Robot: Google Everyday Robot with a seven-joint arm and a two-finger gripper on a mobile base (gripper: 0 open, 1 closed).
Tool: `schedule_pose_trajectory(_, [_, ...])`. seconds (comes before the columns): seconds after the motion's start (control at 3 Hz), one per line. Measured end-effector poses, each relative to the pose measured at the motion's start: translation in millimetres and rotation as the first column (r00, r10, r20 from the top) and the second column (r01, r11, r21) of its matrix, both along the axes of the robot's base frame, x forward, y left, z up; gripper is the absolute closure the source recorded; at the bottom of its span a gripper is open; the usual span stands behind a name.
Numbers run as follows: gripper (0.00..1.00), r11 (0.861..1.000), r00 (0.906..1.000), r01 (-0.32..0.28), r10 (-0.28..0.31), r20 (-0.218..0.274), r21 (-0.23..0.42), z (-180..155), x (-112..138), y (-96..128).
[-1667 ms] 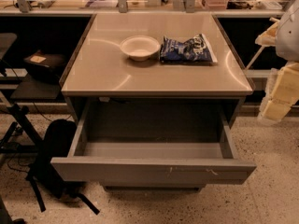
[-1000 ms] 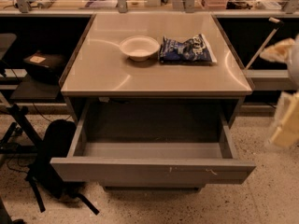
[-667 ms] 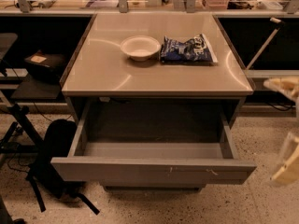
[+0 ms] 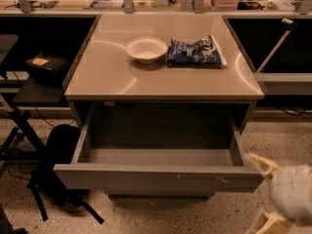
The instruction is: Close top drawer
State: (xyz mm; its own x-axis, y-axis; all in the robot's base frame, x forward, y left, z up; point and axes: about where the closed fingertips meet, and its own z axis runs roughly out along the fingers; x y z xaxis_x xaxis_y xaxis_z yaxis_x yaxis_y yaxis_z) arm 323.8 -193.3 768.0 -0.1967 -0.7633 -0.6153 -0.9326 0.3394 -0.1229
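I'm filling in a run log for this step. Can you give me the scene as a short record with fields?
top drawer: pulled far out, inside looks empty
gripper: low, by the drawer's right front corner, fingers spread, holding nothing
countertop: white bowl with blue snack bag to its right
floor, left: black backpack
task status: drawer not yet closed

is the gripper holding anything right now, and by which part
Nothing is held. The gripper hangs low right, beside the right front corner of the open top drawer, fingers spread with nothing between them.
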Motion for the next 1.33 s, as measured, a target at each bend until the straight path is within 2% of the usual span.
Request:
schedule_pose_trajectory(0.33, [0.00, 0.993, 0.9914, 0.001, 0.014, -0.130, 0.120, -91.8, -30.0, 18.5])
schedule_pose_trajectory(0.67, [0.00, 0.985, 0.9716, -0.008, 0.049, -0.232, 0.174, -141.4, -58.5, 32.2])
schedule_pose_trajectory(1.0, [0.00, 0.987, 0.9681, 0.003, 0.038, -0.248, 0.161, -174.3, -40.1, 33.9])
schedule_pose_trajectory(1.33, [0.00, 0.994, 0.9770, 0.046, -0.023, -0.212, 0.101, -195.3, 15.6, 22.5])
